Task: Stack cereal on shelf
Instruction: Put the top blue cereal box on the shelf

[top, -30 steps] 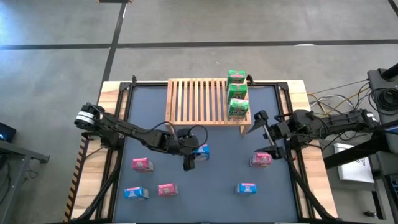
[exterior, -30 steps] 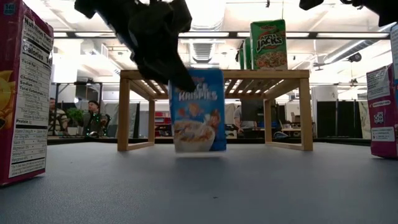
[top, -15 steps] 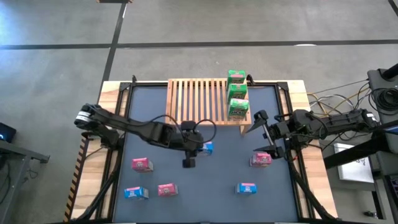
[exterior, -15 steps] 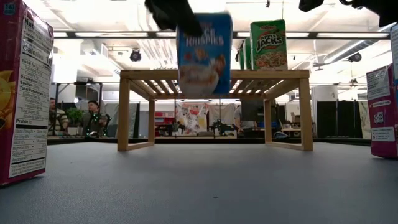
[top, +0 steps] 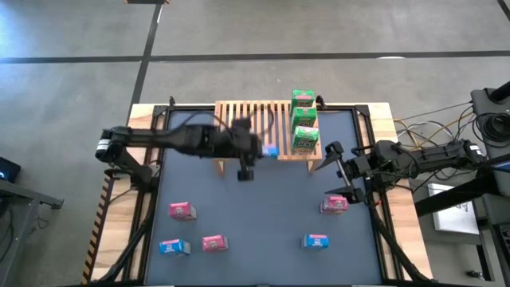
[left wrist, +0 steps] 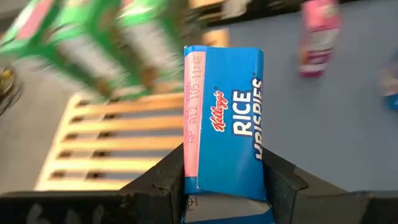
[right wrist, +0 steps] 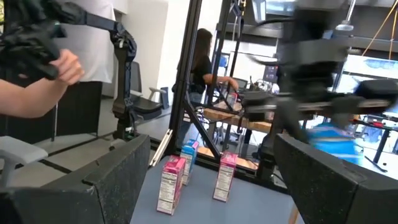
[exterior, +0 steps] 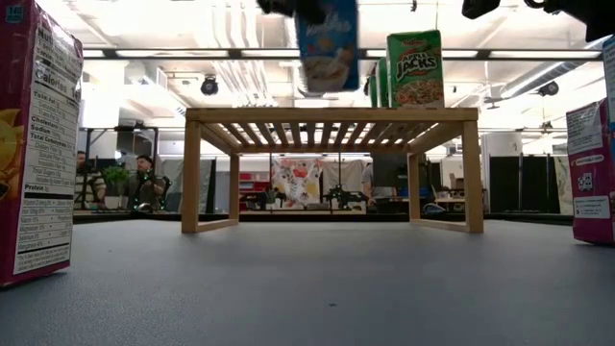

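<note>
My left gripper [top: 261, 149] is shut on a blue Rice Krispies box [left wrist: 224, 124], held in the air over the near edge of the slatted wooden rack [top: 247, 127]. In the low view the blue box [exterior: 328, 43] hangs above the level of the rack's top [exterior: 332, 113]. Three green boxes [top: 304, 119] stand in a row on the rack's right end. My right gripper [top: 336, 170] waits open over the table's right side, near a pink box [top: 335, 204]. My left gripper pinches the blue box between its two fingers [left wrist: 169, 177], one on each of two opposite sides, at the end nearest the wrist [left wrist: 214, 186]. The fingers come from the table's left. The box is lifted clear, roughly upright and slightly tilted.
On the dark table stand three pink boxes and two blue boxes. The rack's left and middle slats are bare. People are in the room beyond the table [right wrist: 37, 74].
My left gripper has risen from the table's middle and moved toward the far edge, carrying the blue box. The box, just above the table a second ago, now hangs higher than the rack's top at its near edge.
</note>
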